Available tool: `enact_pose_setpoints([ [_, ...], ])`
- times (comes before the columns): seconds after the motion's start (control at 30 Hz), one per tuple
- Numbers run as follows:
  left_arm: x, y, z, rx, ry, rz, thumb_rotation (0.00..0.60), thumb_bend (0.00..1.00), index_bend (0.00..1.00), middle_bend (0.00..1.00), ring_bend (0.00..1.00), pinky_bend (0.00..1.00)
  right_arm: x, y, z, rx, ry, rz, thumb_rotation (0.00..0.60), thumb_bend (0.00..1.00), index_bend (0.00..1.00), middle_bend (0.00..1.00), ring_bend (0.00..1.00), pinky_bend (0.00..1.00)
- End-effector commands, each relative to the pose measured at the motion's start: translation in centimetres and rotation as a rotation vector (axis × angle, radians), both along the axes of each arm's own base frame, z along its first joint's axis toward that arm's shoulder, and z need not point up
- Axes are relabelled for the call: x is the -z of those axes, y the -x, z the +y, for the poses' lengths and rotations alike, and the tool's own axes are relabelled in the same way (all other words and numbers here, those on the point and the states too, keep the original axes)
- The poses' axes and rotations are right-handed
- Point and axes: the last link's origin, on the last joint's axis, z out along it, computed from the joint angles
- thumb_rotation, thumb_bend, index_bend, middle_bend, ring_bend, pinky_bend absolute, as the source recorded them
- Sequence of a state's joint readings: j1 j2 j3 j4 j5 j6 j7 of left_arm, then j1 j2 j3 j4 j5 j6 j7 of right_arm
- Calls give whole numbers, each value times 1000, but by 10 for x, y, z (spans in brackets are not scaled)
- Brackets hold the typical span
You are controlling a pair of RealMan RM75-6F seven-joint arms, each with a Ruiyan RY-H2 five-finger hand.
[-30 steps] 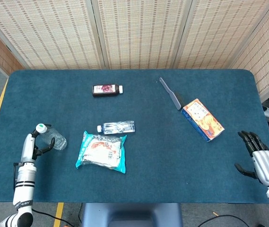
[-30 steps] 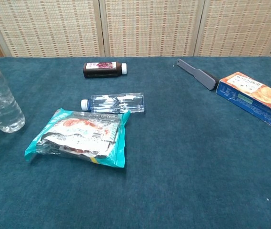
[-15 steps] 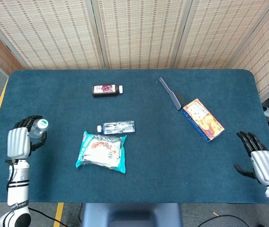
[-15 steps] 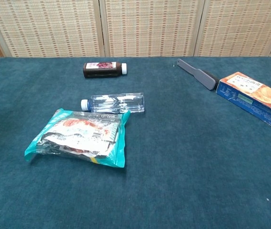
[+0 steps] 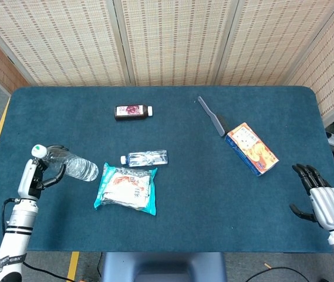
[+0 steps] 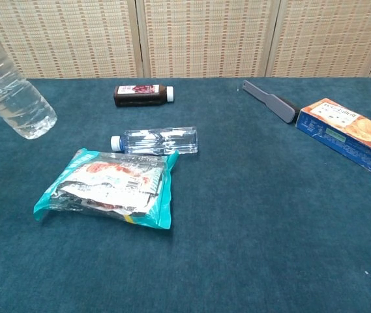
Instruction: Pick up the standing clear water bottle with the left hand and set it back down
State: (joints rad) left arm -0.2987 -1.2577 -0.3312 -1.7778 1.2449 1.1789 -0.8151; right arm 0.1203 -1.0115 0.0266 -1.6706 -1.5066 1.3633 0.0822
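One blue table (image 5: 184, 223): bare cloth along near edge. Snack bag (image 5: 125, 188) left of centre. Left hand (image 5: 34, 179) at left edge clamps tilted clear water bottle (image 5: 73, 167), lifted. Right hand (image 5: 325, 200) over right edge, fingers apart.

Far left of desk (image 5: 178, 229): water bottle (image 5: 73, 166) tilted, off the surface, in left hand (image 5: 34, 176) | right of it: snack bag (image 5: 125, 188) | just behind bag: small bottle (image 5: 145, 158) lying flat | further back: juice bottle (image 5: 132, 111) | right half: brush (image 5: 212, 116) behind carton (image 5: 251, 148) | right edge: right hand (image 5: 325, 202)
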Motion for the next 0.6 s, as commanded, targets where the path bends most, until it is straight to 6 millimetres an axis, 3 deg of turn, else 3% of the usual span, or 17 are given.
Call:
enact_pose_setpoints([
  [0.03, -11, 20, 2, -54, -145, 588, 600, 518, 484, 544, 461, 362, 0, 0, 0, 1, 0, 0, 600, 165, 0, 35, 0, 262],
  [0.17, -13, 33, 8, -92, -343, 1052, 600, 533, 497, 547, 464, 374, 1, 0, -1, 2, -4, 2, 600, 166, 0, 35, 0, 262],
  [0.27, -10, 38, 9, -87, -415, 1194, 600, 541, 498, 547, 465, 386, 2, 0, -1, 4, -8, 5, 600, 165, 0, 35, 0, 262],
  [0.43, -1, 36, 7, -84, -367, 1099, 600, 541, 498, 546, 464, 397, 1, 0, -1, 3, -3, 6, 600, 166, 0, 35, 0, 262],
  [0.6, 7, 22, 1, -69, -210, 779, 600, 541, 498, 545, 464, 397, 0, 0, 0, 1, 17, 7, 600, 165, 0, 35, 0, 262],
])
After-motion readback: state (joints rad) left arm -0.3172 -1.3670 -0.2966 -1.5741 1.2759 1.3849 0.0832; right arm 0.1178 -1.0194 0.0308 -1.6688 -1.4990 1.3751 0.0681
